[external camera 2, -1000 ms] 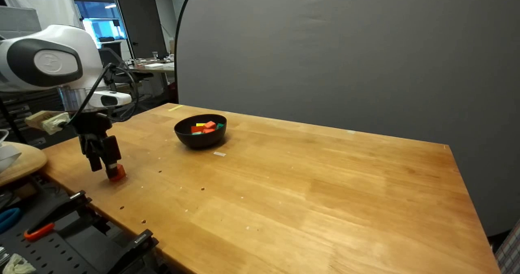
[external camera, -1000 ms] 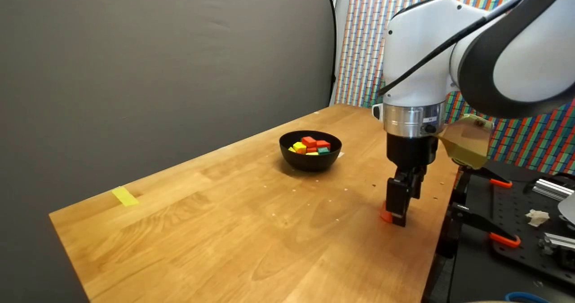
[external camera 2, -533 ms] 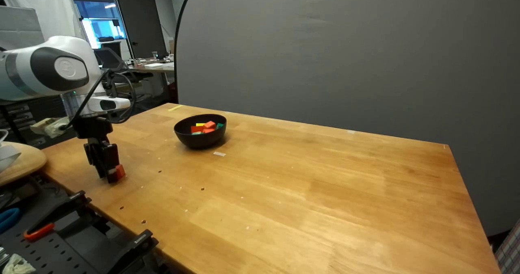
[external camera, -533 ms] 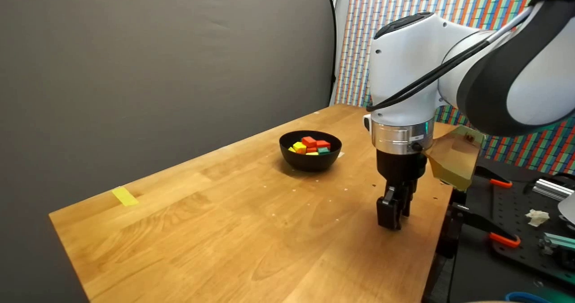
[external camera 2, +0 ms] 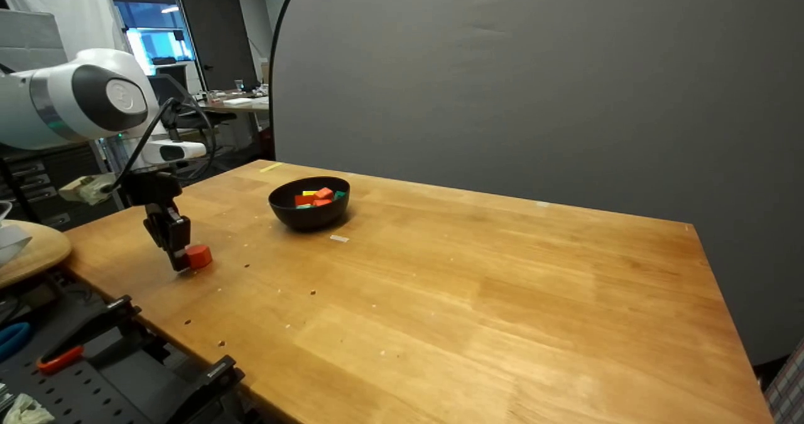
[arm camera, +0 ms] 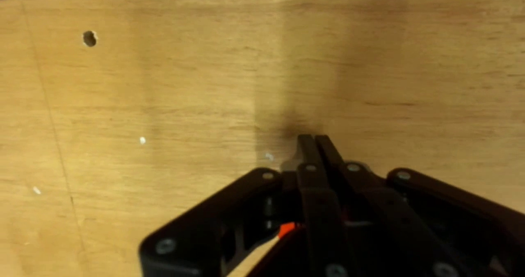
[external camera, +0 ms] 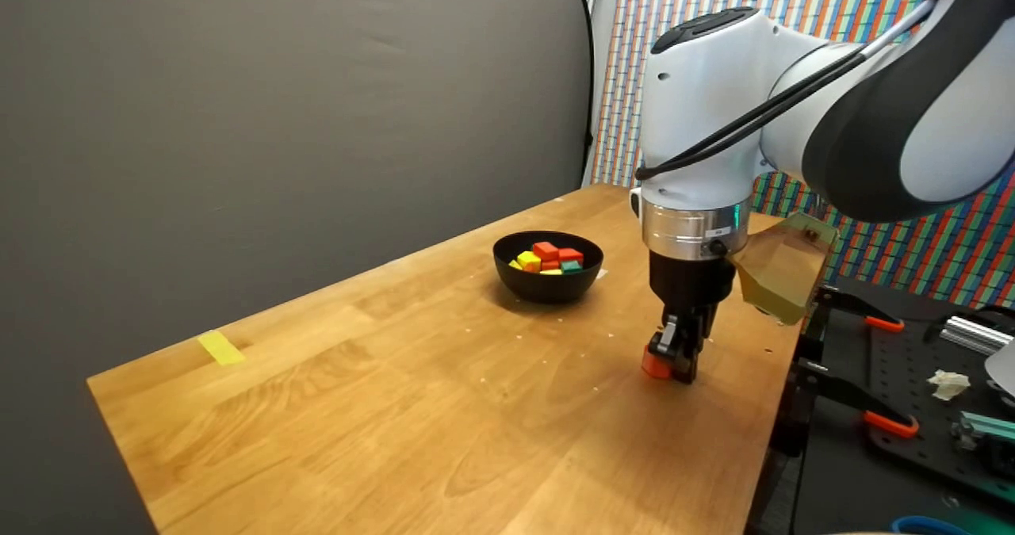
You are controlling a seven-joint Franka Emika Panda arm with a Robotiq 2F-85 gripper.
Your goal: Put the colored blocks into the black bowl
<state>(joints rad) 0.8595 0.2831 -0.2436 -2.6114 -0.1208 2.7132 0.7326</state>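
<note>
Exterior view: red block sits beside the tool (closed).

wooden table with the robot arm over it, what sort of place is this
Most likely a robotics lab or workshop: a robot arm reaches over the wooden table, a large grey backdrop stands behind it, and a black perforated plate lies beside the table.

Soft light with a pale sheen on the worktop
In both exterior views a faint shadow hugs the black bowl; the wrist view is blurrier, its hand nearly black beside soft bands of shadow.
</note>
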